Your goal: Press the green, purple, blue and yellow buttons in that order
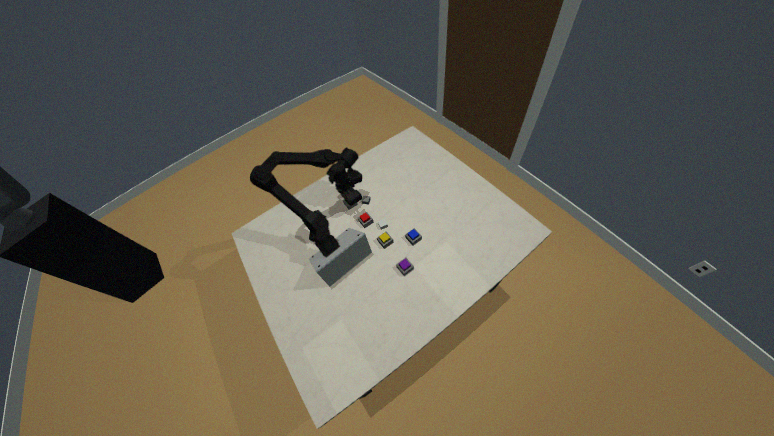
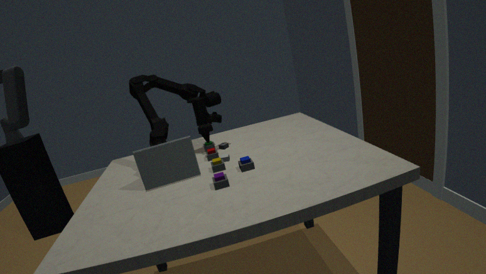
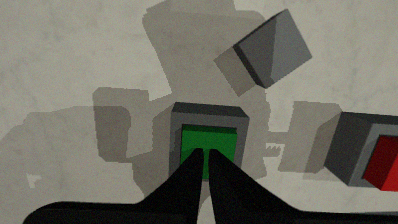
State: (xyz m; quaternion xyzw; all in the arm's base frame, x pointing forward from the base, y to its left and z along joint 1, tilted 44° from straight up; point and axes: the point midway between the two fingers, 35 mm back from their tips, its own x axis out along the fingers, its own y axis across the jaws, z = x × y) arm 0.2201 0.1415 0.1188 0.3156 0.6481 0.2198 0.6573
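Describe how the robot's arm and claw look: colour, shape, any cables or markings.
The arm is matte black throughout, built of slim blocky links with rounded joints. Its claw has two black fingers that taper to narrow tips. No cables, markings or labels show in any view.

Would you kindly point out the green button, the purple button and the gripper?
green button [image 3: 209, 142], wrist view, on its green cap.
purple button [image 1: 404, 264], top view, on its purple cap.
gripper [image 3: 206, 151], wrist view, between the closed fingertips.
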